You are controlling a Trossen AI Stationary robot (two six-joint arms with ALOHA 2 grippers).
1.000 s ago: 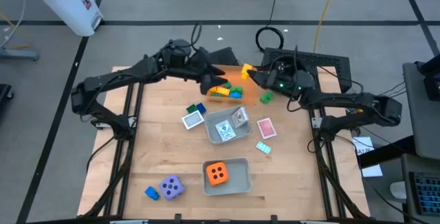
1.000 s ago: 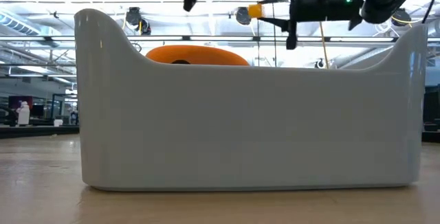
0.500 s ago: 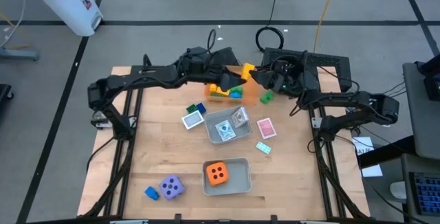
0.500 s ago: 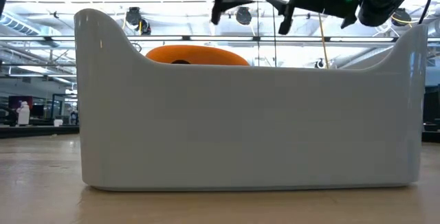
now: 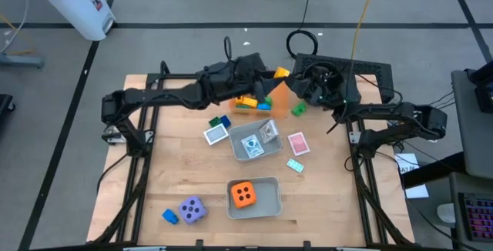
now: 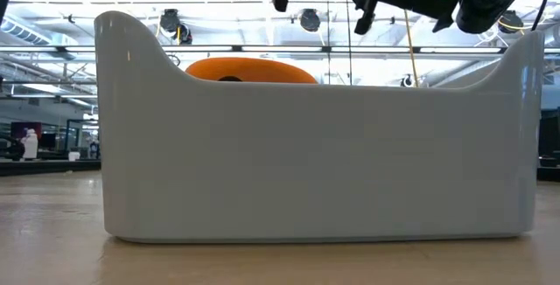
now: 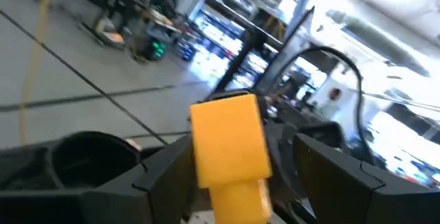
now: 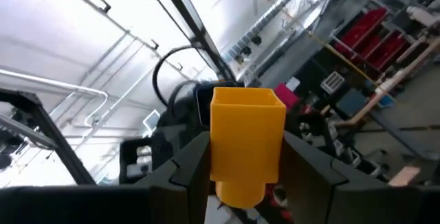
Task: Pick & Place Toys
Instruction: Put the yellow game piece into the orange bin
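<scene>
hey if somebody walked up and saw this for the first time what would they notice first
Probably the yellow brick raised above the table's far edge, where the left pincer and right pincer meet around it; the right one is clamped on it, the left is open alongside. Just below sits an orange tray piled with small bricks. Nearer the front, the orange die rests in a grey tray, with the purple die on the bare wood beside it.

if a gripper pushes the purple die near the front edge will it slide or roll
The purple die sits flat on bare wood, so a low push probably slides it. Its rounded corners suggest a high push could tip it over. It looks hollow plastic, likely light for its size.
</scene>
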